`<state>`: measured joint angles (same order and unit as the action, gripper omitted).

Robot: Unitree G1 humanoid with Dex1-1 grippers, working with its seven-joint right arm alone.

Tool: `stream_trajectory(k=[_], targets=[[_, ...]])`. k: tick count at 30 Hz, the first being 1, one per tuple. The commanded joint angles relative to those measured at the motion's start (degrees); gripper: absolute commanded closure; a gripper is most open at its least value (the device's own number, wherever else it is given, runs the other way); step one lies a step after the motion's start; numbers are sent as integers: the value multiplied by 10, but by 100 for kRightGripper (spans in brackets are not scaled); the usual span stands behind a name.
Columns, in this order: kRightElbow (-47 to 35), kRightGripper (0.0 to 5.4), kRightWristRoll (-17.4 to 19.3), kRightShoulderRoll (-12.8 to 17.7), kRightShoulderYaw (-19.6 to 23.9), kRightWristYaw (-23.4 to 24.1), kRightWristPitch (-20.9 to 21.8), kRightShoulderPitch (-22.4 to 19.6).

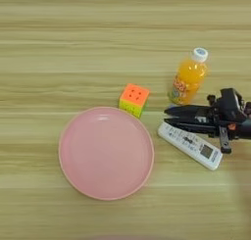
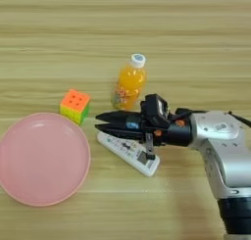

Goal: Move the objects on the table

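Note:
A large round pink plate (image 1: 106, 153) lies on the table (image 1: 59, 48) at front left. Touching its far rim sits an orange-yellow puzzle cube (image 1: 134, 99). Further right, an orange juice bottle (image 1: 188, 79) with a white cap stands upright. A white remote control (image 1: 189, 145) lies at a slant in front of the bottle. My right gripper (image 2: 97, 122) reaches in from the right, hovering over the remote's far end and just in front of the bottle. Its two black fingers point left toward the cube, slightly apart, with nothing between them.
The silver forearm (image 2: 220, 141) comes in from the bottom right corner. Bare wood stretches across the back of the table and along the front edge below the plate and the remote.

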<state>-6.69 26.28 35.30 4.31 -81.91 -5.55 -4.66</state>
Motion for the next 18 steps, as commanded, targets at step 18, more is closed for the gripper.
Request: stream_trajectory(k=[18], targets=[[-146, 231, -54, -49, -86, 165, -52, 68]])
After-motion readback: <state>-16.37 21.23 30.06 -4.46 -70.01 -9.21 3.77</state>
